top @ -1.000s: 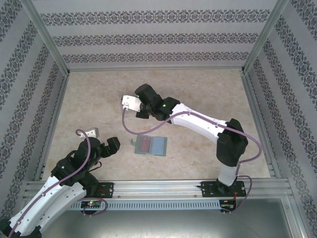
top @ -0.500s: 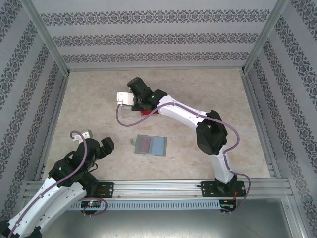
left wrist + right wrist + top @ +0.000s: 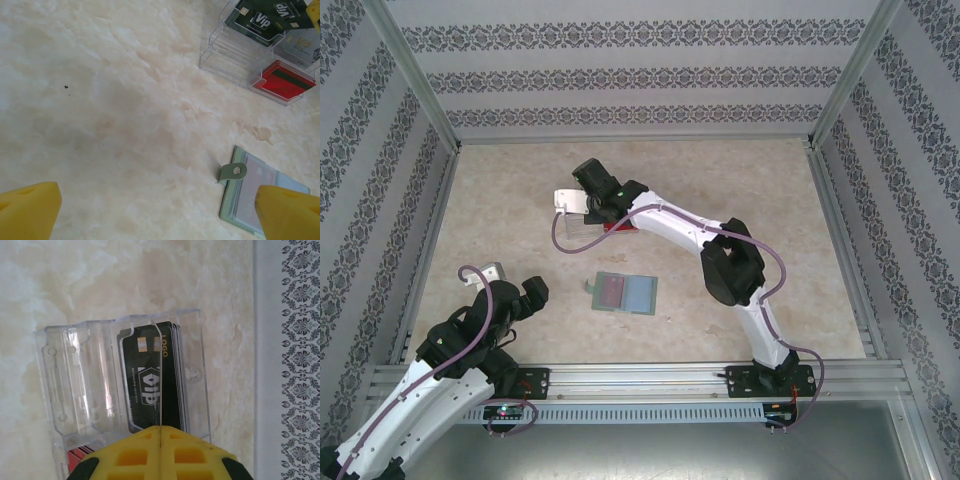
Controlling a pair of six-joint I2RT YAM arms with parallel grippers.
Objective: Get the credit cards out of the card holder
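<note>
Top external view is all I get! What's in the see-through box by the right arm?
Observer: Right wrist view: a dark card printed VIP stands in the clear box.
Operator: Is that arm holding something?
Observer: The right gripper is shut. A thin card, seen edge-on, sticks out between its fingers, so it looks pinched.
Operator: And the card holder?
Observer: Left wrist view: its tab has a round snap.

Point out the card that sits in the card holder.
The reddish card in the open card holder's left half; the black VIP cards and other red cards sit in the clear box.
</note>
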